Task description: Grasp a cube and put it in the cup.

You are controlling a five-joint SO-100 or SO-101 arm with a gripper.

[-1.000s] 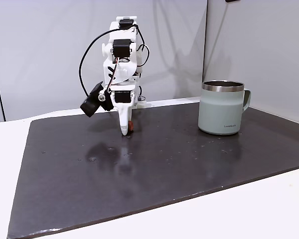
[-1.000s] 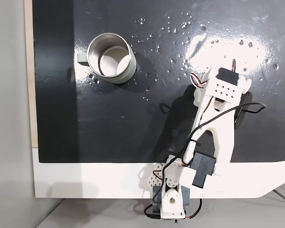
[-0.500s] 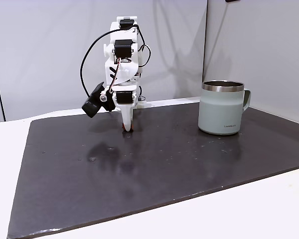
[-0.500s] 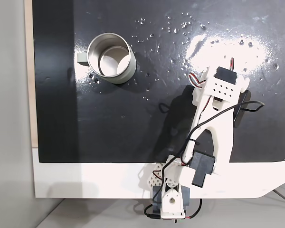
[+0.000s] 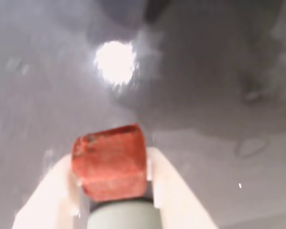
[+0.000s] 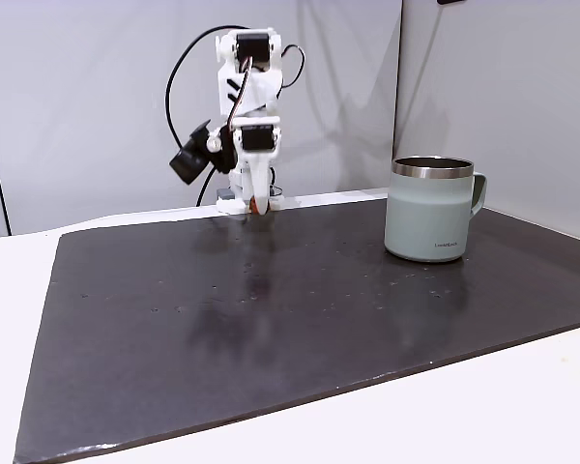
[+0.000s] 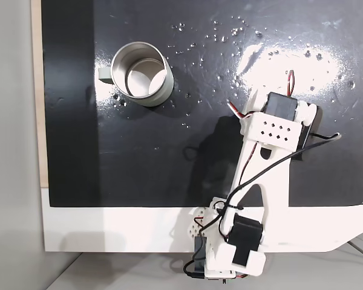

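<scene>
Wrist view: gripper [image 5: 112, 191] clamps red cube [image 5: 110, 160], raised off mat [image 6: 319, 319]. Top-down fixed view: cup [image 7: 141, 74] upright, mouth open, near mat's far-left corner.

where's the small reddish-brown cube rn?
The small reddish-brown cube is clamped between the white gripper fingers, lifted off the dark mat, left of the grey-green mug in the side fixed view.

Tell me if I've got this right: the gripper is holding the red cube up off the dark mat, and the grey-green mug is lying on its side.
Not quite. The mug stands upright on the mat, as a fixed view shows. The rest holds: the gripper is shut on the cube, clear of the mat.
</scene>
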